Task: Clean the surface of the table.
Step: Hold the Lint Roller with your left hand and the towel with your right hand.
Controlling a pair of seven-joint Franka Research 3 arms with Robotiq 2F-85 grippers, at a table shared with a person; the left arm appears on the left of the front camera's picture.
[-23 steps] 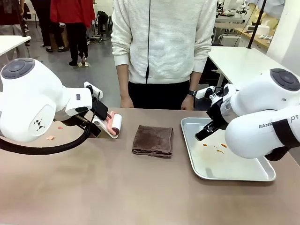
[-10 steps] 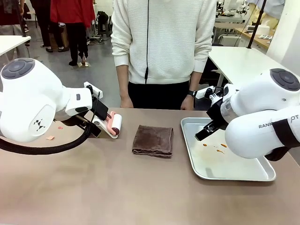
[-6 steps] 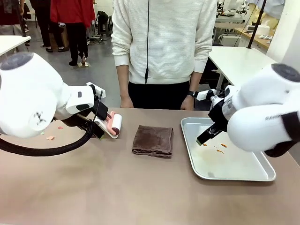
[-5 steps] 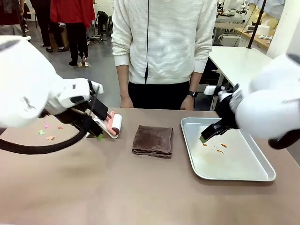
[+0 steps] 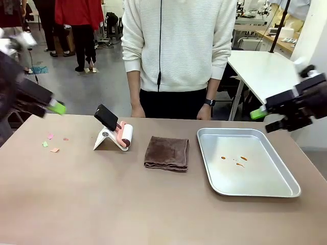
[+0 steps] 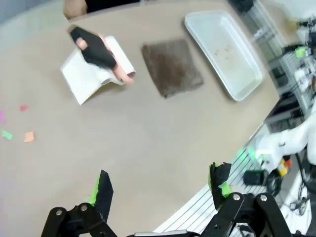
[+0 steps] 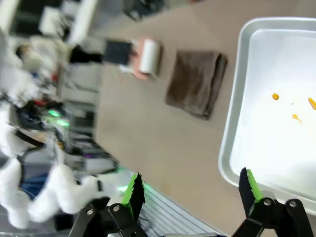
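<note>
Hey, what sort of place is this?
Likely a robotics lab: the left gripper and right gripper flank a brown table, and white worktables, some with equipment, stand behind.

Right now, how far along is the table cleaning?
Nothing looks done yet. Coloured paper scraps lie on the table near its left end, and the metal tray holds orange spots. Nothing is in hand: the left gripper and right gripper are open, empty and raised. Everything is left: the lint roller and folded brown cloth sit untouched.
</note>
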